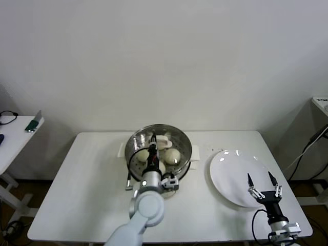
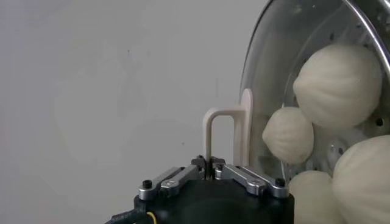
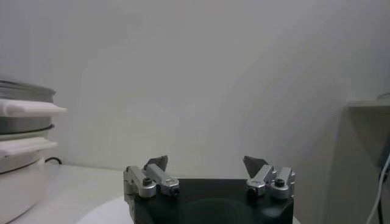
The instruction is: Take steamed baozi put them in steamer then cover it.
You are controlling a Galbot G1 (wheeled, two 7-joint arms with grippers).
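A plain pale wall backs a white bench, with a small side table off to the robot's left. In the head view the steamer sits at the bench's middle, baozi inside it, and the glass cover lies over its top, apparently seated or nearly so. The left end effector reaches over the pot from the near side, forearm stretched forward and wrist above the rim, its fingers shut on the cover's cream handle. An empty white plate lies to the robot's right, and the right end effector hovers over its near edge.

The left wrist view shows the jaws pinched together on the thin handle, with four buns visible through the glass. The cover is likely rigid, fairly heavy, smooth and breakable; the handle is the only sensible hold. The buns look soft and light.

The right wrist view shows that end effector with fingers wide apart, holding nothing, level and pointing at the wall.
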